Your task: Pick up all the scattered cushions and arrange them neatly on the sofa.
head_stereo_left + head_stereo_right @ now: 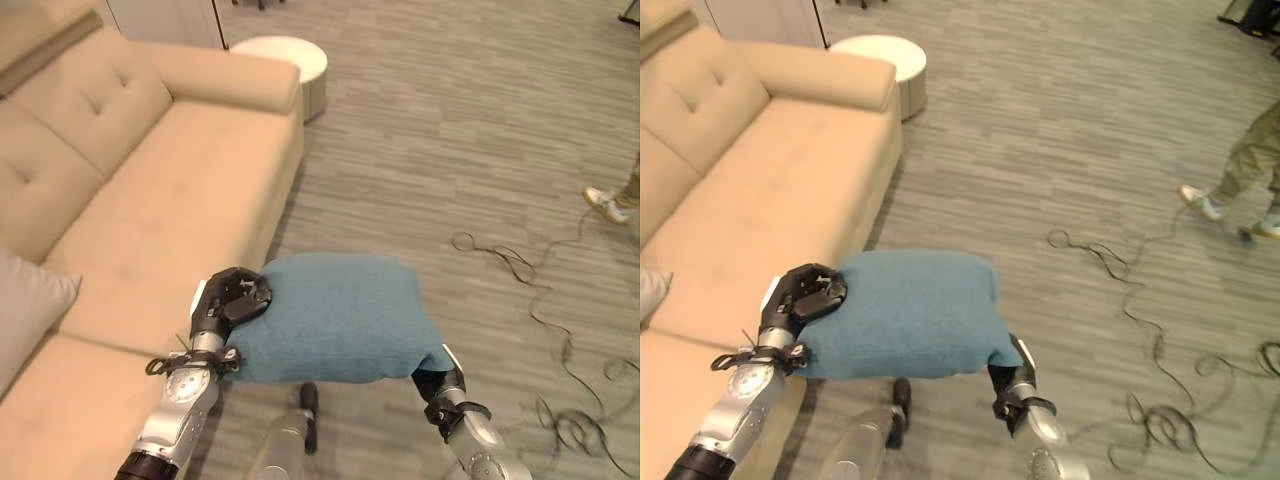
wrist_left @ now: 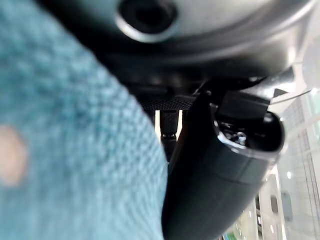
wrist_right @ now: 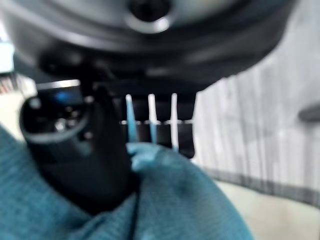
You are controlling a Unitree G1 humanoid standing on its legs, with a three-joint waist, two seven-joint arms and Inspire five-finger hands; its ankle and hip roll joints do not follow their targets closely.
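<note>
A teal cushion (image 1: 335, 315) hangs between my two hands above the floor, just off the sofa's front edge. My left hand (image 1: 232, 297) clasps its left end, thumb (image 2: 225, 175) against the fabric (image 2: 65, 150). At the cushion's lower right corner my right hand (image 1: 440, 385) pinches the cloth (image 3: 190, 200) between thumb (image 3: 75, 150) and fingers. A light grey cushion (image 1: 25, 300) lies on the beige sofa (image 1: 180, 190) at the far left.
A round white side table (image 1: 290, 60) stands on the floor past the sofa's armrest. A person's shoes and legs (image 1: 1240, 170) are at the right edge. Grey plank floor spreads to the right of the sofa.
</note>
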